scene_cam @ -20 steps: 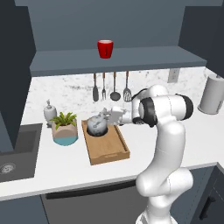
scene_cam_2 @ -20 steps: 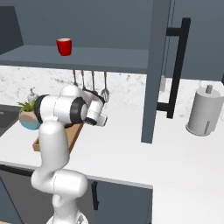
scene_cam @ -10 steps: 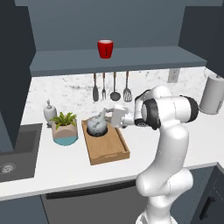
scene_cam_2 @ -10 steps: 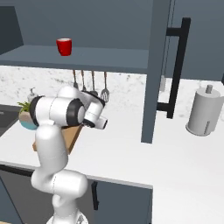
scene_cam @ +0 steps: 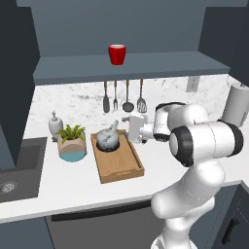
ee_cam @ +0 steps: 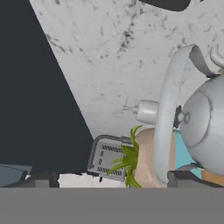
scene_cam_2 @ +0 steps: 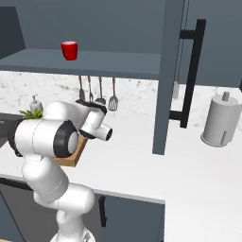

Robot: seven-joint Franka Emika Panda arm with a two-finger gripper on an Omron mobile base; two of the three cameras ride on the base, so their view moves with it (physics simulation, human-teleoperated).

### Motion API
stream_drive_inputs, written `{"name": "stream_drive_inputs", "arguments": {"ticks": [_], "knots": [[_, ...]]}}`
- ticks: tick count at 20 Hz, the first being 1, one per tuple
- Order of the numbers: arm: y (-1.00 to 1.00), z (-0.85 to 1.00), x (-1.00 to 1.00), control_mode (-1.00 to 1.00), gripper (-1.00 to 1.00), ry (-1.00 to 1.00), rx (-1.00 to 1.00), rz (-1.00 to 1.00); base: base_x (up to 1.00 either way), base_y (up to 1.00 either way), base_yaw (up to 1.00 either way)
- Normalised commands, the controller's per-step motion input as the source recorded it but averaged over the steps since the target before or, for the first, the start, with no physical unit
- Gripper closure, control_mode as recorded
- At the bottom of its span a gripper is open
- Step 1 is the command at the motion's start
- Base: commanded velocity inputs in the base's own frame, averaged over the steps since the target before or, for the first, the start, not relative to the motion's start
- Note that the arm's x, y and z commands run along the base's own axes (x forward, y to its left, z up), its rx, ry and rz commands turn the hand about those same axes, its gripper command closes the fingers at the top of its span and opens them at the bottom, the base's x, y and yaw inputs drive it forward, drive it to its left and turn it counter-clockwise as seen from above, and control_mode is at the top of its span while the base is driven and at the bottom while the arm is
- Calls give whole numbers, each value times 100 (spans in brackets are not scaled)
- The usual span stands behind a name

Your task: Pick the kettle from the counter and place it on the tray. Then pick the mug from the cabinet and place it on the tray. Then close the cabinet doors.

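**Kettle on the tray, mug still on the shelf**

A white marbled bench runs under a dark slate-blue cabinet, with utensils hanging on the wall behind and a sink at the far left. On the bench lies the wooden tray, and the grey-silver kettle sits inside it at the end nearest the wall, upright, spout and handle slanting up. Just beside the tray to the left stands a small potted plant, and behind that a soap dispenser.

The gripper hangs just to the right of the kettle, apart from it; in the hand view the kettle's handle arches beyond the right finger tip with open space only to its left, so the jaws are released and hold nothing. The first part of the task looks done.

The red mug stands on the cabinet shelf, well above and a little behind the tray. A cabinet door stands open at the right, its black bar handle facing the room.

The risks from here, as I judge them:
- Pulling away sideways could catch the kettle's handle on a finger and tip or drag the kettle off the tray.
- Rising to the shelf, the wrist passes close under the shelf's front edge and could strike it.
- The mug must land in the free near end of the tray; set down too close, it would knock the kettle.
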Motion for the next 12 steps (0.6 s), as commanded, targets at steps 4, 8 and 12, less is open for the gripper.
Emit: {"name": "stream_drive_inputs", "arguments": {"ticks": [4, 8, 12], "knots": [[0, 0, 0, -100, -100, 0, -1, 0, 0, 0, 0], [-6, 25, -19, -100, -100, 0, -1, 0, 0, 0, 0], [-9, 70, -51, -100, -100, 0, -17, -5, 0, 0, 0]]}}
